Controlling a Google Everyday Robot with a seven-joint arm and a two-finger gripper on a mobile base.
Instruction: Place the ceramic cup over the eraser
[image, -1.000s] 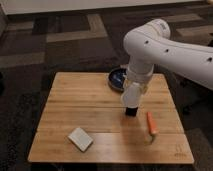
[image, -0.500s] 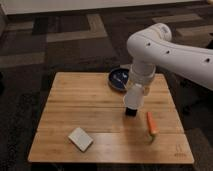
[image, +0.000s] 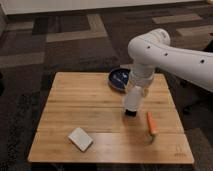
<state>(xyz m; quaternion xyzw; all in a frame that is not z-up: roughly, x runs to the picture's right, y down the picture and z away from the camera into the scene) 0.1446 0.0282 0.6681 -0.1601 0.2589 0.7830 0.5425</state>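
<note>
Hovering tool (image: 132, 107), shut on ceramic cup (image: 132, 99), over eraser (image: 131, 113).

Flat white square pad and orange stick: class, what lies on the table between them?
In the camera view, only bare wood lies between the white pad and the orange stick. The end effector, with the ceramic cup, hangs farther back, over the eraser.

- The arm (image: 165, 52) has drifted a little to the right and down toward the table top.
- The gripper (image: 132, 102), clamped on the ceramic cup (image: 132, 100), has shifted slightly with it, the cup staying just above the eraser (image: 130, 113).
</note>
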